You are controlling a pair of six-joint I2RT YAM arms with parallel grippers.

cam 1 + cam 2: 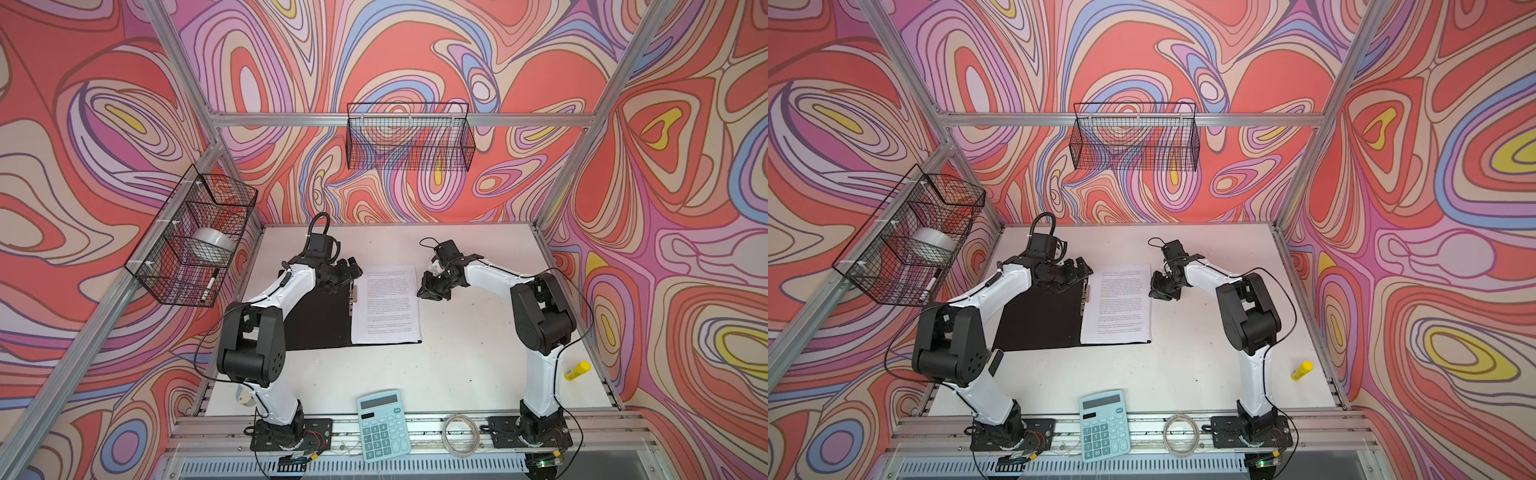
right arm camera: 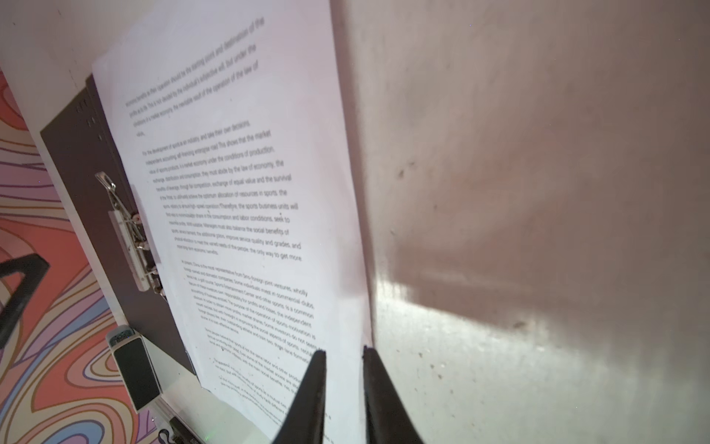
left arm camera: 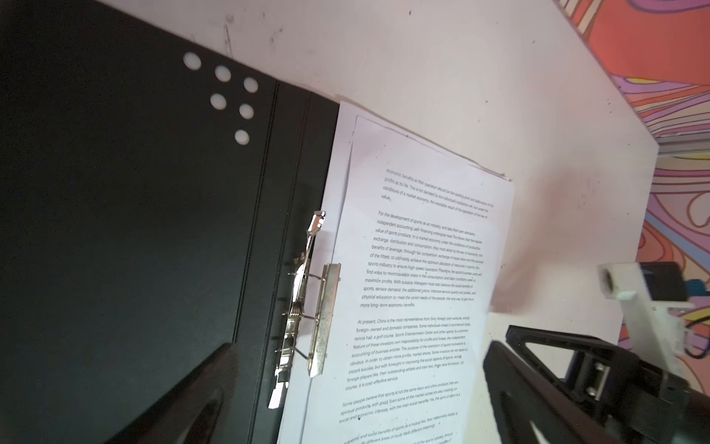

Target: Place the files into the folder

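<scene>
The folder (image 1: 320, 320) (image 1: 1038, 320) lies open on the white table, black inside up, with a metal clip (image 3: 307, 300) (image 2: 130, 238) along its spine. The files (image 1: 386, 303) (image 1: 1119, 301) (image 3: 415, 269) (image 2: 238, 192), white printed sheets, lie flat on its right half, their edge by the clip's bar. My left gripper (image 1: 351, 268) (image 1: 1077, 268) (image 3: 361, 346) hovers wide open over the spine at the folder's far end. My right gripper (image 1: 432, 291) (image 1: 1163, 291) (image 2: 344, 351) sits at the sheets' right edge, jaws a narrow gap apart, holding nothing.
A teal calculator (image 1: 384, 424) and a clear tape ring (image 1: 459, 434) lie at the front edge. A yellow glue stick (image 1: 577, 370) rests at the right. A wire basket (image 1: 195, 237) with a tape roll hangs left; another wire basket (image 1: 409, 137) hangs at the back.
</scene>
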